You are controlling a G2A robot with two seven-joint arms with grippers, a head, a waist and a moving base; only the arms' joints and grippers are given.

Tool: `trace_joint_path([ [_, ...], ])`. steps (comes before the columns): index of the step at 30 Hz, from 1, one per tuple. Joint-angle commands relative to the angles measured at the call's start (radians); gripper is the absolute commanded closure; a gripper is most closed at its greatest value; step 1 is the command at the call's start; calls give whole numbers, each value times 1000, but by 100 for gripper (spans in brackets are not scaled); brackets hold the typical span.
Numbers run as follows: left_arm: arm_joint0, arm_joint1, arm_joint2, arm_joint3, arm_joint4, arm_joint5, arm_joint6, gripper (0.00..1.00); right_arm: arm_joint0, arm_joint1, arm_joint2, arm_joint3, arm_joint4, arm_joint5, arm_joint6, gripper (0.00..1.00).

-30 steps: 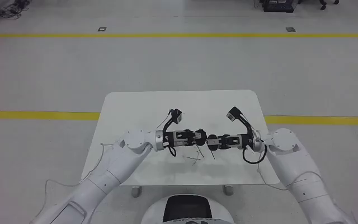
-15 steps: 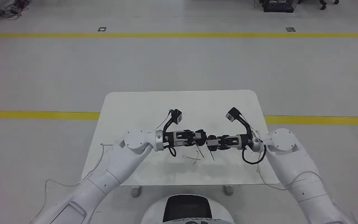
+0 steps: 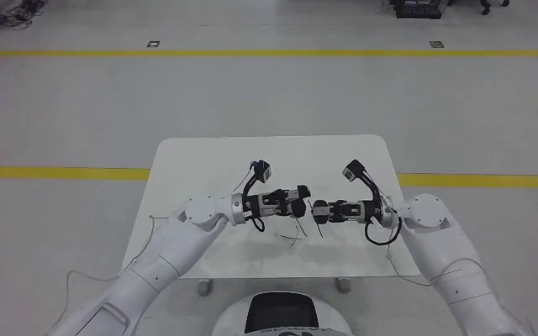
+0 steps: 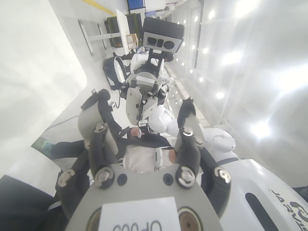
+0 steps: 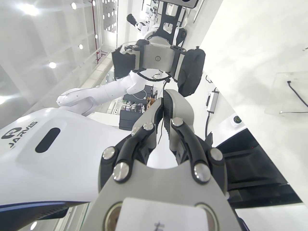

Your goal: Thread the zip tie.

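right wrist view shows the right gripper (image 5: 163, 104), grey metal fingers with ribbed black rubber pads (image 5: 168, 105), pinched tight on a thin black plastic zip tie (image 5: 159, 131). only a hair-fine length of it shows below the pads, and its head and tip are hidden. close in front, the left gripper (image 5: 157, 66) stands spread wide, with nothing between its black padded fingers (image 5: 191, 73). top view puts both grippers nearly tip to tip above the middle of the white rounded-corner table (image 3: 218, 168), where the held tie is too fine to make out. a clear glossy piece shows at the right edge of right wrist view, with a spare black zip tie (image 5: 294, 92) (its tail is cut off at the edge). thin dark strands (image 3: 292, 238) lie on the table under the grippers, too small to tell whether they are that same tie.
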Motion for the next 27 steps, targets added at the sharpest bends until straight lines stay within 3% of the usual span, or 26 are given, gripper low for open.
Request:
trace_joint_path([
  [1,8,2,-9,-7,10,-22,33,0,-4,-2,6,0,2,0,-45,100],
  [8,80,13,-46,-97,116,-37,215,0,-27,-23,-8,2,20,0,-289,100],
  [18,85,14,-47,-103,118,-36,222,0,-26,-25,-11,0,5,0,-318,100],
  [21,101,7,-25,-113,121,-37,261,0,-42,-31,-25,-25,-2,0,-391,100],
  [27,114,-21,2,-135,193,-37,477,0,-55,-57,-68,-29,-40,0,-588,100],
])
